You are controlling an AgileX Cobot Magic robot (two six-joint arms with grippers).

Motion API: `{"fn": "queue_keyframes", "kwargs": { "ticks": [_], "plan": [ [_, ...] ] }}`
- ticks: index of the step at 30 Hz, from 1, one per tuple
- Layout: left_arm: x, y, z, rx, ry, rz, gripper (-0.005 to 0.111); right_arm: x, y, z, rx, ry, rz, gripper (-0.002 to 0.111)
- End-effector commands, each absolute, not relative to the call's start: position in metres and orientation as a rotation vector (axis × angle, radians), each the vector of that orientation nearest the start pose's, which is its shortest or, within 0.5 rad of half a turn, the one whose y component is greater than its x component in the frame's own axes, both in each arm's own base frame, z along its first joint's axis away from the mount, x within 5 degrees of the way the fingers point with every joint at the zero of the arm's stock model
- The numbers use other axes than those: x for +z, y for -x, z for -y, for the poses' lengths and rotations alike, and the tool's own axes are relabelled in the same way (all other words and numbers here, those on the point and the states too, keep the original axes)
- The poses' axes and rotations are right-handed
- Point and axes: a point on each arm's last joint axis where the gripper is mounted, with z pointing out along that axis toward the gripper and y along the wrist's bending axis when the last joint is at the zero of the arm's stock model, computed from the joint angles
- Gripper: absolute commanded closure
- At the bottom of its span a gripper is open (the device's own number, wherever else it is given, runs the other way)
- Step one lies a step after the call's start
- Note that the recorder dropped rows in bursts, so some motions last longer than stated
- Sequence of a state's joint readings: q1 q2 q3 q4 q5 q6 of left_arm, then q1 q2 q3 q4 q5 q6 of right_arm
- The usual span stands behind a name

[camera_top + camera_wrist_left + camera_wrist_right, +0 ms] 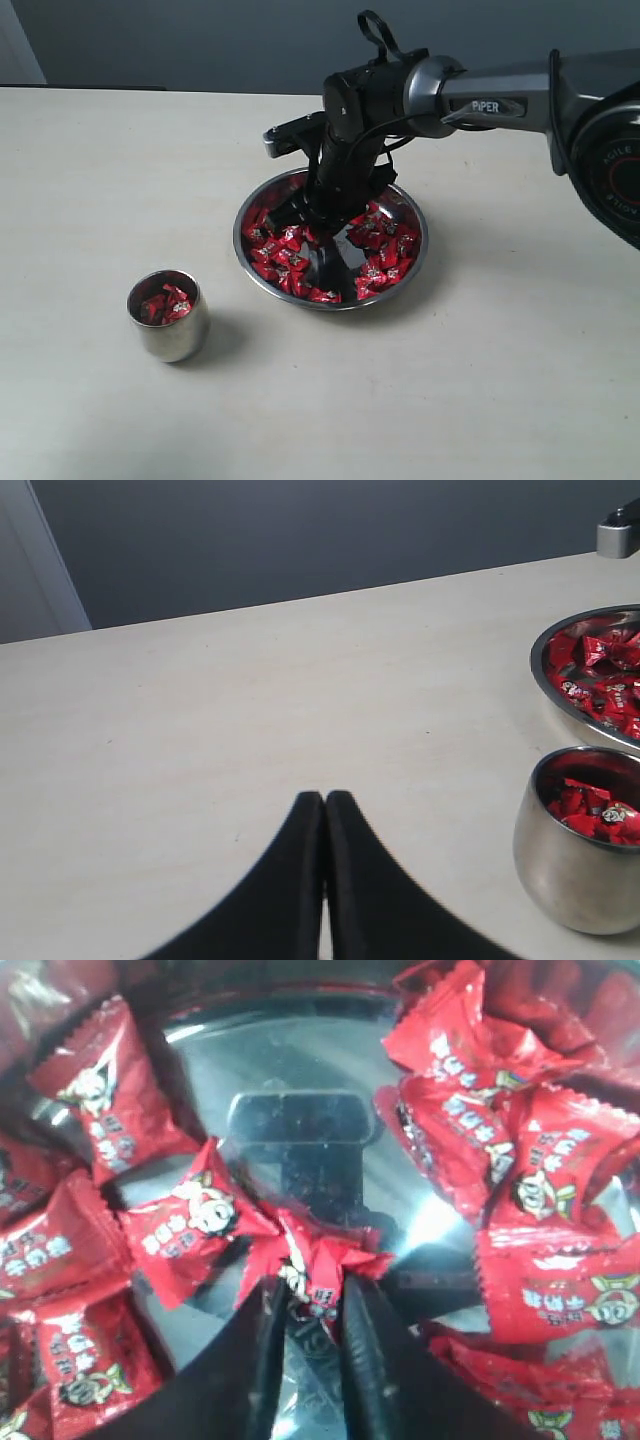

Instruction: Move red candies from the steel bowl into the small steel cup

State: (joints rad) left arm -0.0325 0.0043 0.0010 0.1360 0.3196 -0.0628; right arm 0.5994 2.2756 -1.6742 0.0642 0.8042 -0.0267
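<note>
L wrist view clips steel bowl (pixel 540 680) & small steel cup (pixel 560 865), bowl centre behind R arm (pixel 500 100)

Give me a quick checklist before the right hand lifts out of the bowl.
1. Grip on candy by right hand: ok, pinched at the fingertips.
2. Only one candy gripped: cannot tell; a neighbour touches it.
3. Cup upright, with room inside: ok.
4. Table between bowl and cup bare: ok.
5. Left hand shut and not over the cup: ok.
</note>
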Motion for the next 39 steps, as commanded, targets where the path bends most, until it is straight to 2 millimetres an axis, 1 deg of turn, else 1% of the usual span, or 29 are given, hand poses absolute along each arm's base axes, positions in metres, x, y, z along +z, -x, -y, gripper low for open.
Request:
{"fn": "queue_keyframes", "kwargs": {
  "ticks": [1,2,4,12,22,28,31,34,37,39],
  "plan": [
    [0.185,-0.054,-0.002,0.059,-0.052,-1.791,0.106,0.119,-0.382,-0.262,0.168,0.844,-2.795,0.104],
    [0.185,-0.054,-0.002,0.059,-0.052,-1.791,0.106,0.119,-0.382,-0.263,0.170,0.842,-2.791,0.107],
    [0.185,-0.054,-0.002,0.059,-0.052,-1.791,0.106,0.119,-0.382,-0.263,0.170,0.842,-2.791,0.109],
    [0.185,-0.054,-0.002,0.059,-0.052,-1.791,0.106,0.124,-0.383,-0.263,0.174,0.839,-2.780,0.109],
    [0.185,-0.054,-0.002,0.059,-0.052,-1.791,0.106,0.148,-0.385,-0.264,0.207,0.812,-2.690,0.109],
    [0.185,-0.054,-0.002,0.059,-0.052,-1.791,0.106,0.155,-0.384,-0.265,0.220,0.806,-2.678,0.109],
    [0.185,-0.054,-0.002,0.059,-0.052,-1.791,0.106,0.165,-0.378,-0.272,0.264,0.826,-2.665,0.109],
    [0.185,-0.054,-0.002,0.059,-0.052,-1.791,0.106,0.182,-0.368,-0.283,0.288,0.862,-2.611,0.109],
    [0.185,-0.054,-0.002,0.059,-0.052,-1.791,0.106,0.200,-0.355,-0.296,0.321,0.917,-2.552,0.109],
    [0.185,-0.054,-0.002,0.059,-0.052,-1.791,0.106,0.211,-0.341,-0.308,0.359,0.983,-2.516,0.109]
  ]
}}
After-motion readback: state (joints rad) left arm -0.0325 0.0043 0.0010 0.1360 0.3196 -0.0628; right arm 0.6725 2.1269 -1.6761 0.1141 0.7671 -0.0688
